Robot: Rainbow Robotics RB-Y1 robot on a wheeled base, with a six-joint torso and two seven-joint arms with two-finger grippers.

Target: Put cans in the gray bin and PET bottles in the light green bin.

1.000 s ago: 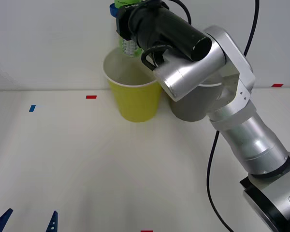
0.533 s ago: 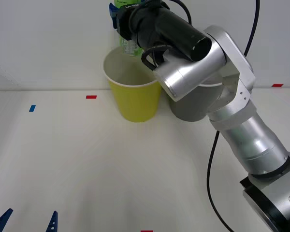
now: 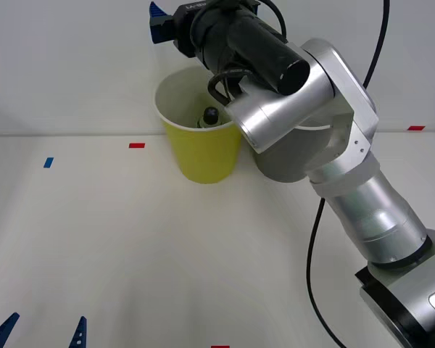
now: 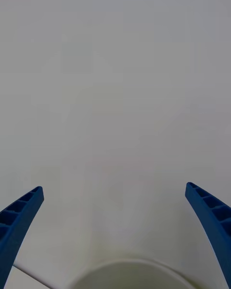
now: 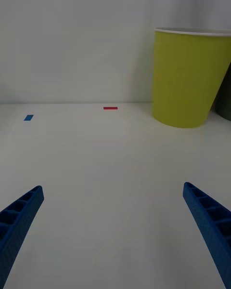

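The light green bin (image 3: 201, 148) stands at the back of the table, with the gray bin (image 3: 286, 163) right beside it, largely hidden by my right arm. The PET bottle lies inside the light green bin; only its black cap (image 3: 211, 114) and a bit of clear neck show over the rim. My right gripper (image 3: 167, 18) hangs above that bin, open and empty, its fingers (image 4: 21, 216) spread wide over the bin's white rim (image 4: 125, 265). My left gripper (image 3: 40, 332) rests open low at the table's near left, facing the light green bin (image 5: 190, 77).
Small red tape marks (image 3: 136, 146) and a blue one (image 3: 48, 162) lie on the white table. A white wall rises just behind the bins. A black cable (image 3: 315, 246) hangs along my right arm.
The right gripper opened and let go of the bottle, which dropped into the light green bin. The gripper then rose slightly. The left arm stayed still.
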